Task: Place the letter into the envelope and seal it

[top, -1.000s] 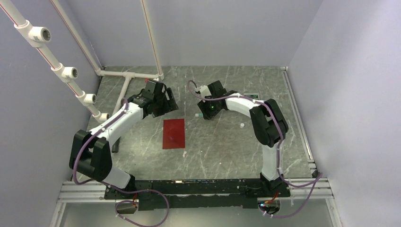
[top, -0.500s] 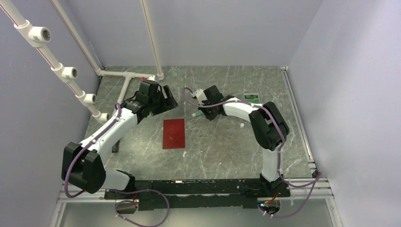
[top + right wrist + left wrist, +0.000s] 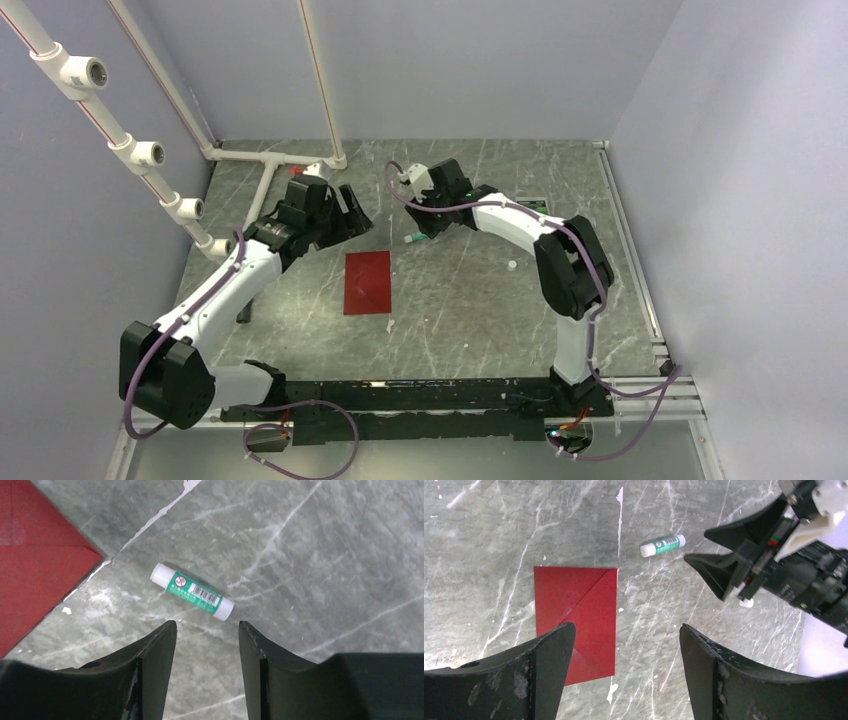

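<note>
On table (image 3: 470, 300): envelope (image 3: 367, 282) flat; glue stick (image 3: 192, 591) near; left pincer (image 3: 626, 630), right pincer (image 3: 207, 625) both spread.

The left arm (image 3: 215, 290) reaches from its base at the near edge forward and to the right, with its elbow low on the left side. Its wrist is angled so that the left end effector (image 3: 626, 635) looks down at the surface, its two dark fingers spread wide. The right arm (image 3: 520, 222) rises from its base, folds at a high elbow and stretches left toward the middle, wrist tipped downward. The right end effector (image 3: 207, 627) hangs low over the surface with its fingers parted. The two end effectors face each other, near but apart
</note>
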Available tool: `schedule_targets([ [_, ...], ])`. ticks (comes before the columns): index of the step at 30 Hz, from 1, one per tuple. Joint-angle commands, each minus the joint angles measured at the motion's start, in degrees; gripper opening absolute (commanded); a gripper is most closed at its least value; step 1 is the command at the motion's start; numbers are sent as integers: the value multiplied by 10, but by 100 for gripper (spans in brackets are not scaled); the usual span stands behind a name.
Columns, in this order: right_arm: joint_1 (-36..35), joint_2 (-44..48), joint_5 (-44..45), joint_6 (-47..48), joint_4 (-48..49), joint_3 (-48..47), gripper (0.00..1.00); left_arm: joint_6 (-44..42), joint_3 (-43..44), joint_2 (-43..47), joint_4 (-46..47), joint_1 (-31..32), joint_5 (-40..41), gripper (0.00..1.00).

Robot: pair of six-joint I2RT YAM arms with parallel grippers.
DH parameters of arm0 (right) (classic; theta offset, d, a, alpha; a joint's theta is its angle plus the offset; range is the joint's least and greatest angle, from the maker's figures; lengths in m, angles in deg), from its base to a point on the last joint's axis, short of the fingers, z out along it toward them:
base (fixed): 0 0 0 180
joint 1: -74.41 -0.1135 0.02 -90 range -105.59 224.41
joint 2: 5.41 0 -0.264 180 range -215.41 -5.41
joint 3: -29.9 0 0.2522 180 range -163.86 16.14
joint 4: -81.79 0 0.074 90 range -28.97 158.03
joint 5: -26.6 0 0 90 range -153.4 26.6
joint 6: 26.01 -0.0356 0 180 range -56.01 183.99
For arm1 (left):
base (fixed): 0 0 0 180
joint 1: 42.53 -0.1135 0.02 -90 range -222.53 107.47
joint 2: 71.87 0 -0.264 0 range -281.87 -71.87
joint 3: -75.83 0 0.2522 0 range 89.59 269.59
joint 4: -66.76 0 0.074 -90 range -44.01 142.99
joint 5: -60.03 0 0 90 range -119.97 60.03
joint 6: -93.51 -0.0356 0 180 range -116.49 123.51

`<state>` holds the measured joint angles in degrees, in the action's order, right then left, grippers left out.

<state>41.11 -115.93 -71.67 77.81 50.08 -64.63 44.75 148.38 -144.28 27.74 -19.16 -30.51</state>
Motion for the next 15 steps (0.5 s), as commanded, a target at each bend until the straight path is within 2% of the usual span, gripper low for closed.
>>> schedule_targets([
  [1, 1, -64, -34, 84, -24, -73, 54, 3, 7, 16, -28, 0, 4, 82],
  [7, 3, -144, -53, 131, -39, -161, 56, -1, 17, 18, -59, 0, 26, 82],
  [11, 4, -186, -77, 153, -105, -215, 55, -3, 20, 21, -71, -1, 34, 82],
  [15, 8, -181, -94, 162, -125, -203, 54, 3, 15, 25, -73, -1, 41, 82],
])
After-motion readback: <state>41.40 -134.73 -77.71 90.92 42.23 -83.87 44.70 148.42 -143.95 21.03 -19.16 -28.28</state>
